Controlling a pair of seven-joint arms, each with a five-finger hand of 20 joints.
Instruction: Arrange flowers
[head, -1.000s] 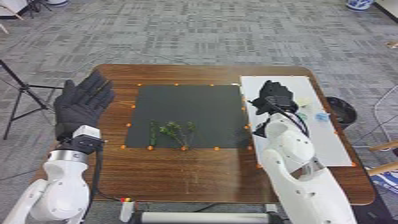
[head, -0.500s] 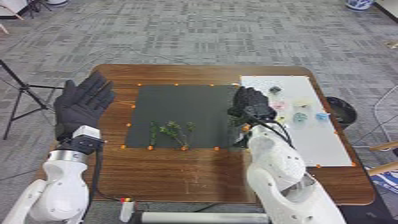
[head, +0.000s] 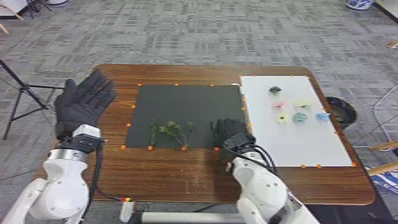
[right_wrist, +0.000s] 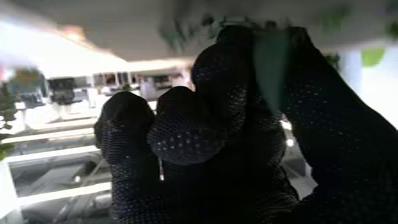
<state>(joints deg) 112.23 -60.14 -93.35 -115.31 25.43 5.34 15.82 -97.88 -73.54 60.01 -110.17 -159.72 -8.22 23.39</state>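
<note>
Pinching a green strip (right_wrist: 272, 75) between its thumb and curled fingers, the right hand (head: 233, 134) is just below and right of the head view's centre, at the black mat's (head: 187, 105) lower right corner. The left hand (head: 83, 107) lies at the left of the frame, fingers straight. Green sprigs (head: 172, 131) sit on the mat, left of and below centre; small flowers (head: 299, 117) rest on the white board (head: 311, 147) at the right.
</note>
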